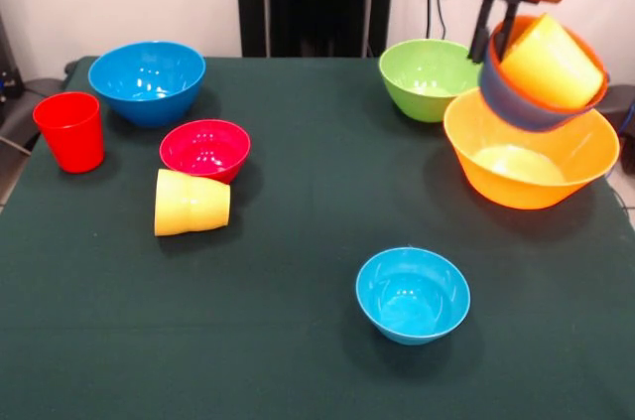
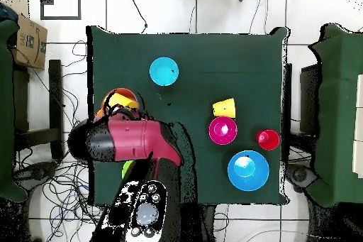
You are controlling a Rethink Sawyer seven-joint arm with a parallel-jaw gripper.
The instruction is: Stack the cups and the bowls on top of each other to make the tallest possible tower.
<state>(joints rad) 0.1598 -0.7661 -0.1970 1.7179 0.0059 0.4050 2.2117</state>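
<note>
My gripper (image 1: 494, 43) is shut on the rim of a small blue bowl (image 1: 516, 107). An orange-red bowl (image 1: 593, 90) and a yellow cup (image 1: 552, 65) are nested in that bowl. This pile hangs tilted over the large yellow-orange bowl (image 1: 531, 167) at the right; whether they touch I cannot tell. A lime green bowl (image 1: 429, 77) stands just left of it. On the left are a medium blue bowl (image 1: 147, 80), a red cup (image 1: 70, 130), a crimson bowl (image 1: 204, 149) and a yellow cup (image 1: 191, 203) on its side. A light-blue bowl (image 1: 412, 293) sits near the front.
From above, the arm (image 2: 131, 140) covers part of the held pile and most of the large bowl (image 2: 122, 97). The light-blue bowl (image 2: 164, 71), fallen yellow cup (image 2: 224, 107), crimson bowl (image 2: 222, 130), red cup (image 2: 268, 140) and blue bowl (image 2: 248, 170) stand apart on the green cloth (image 2: 191, 55).
</note>
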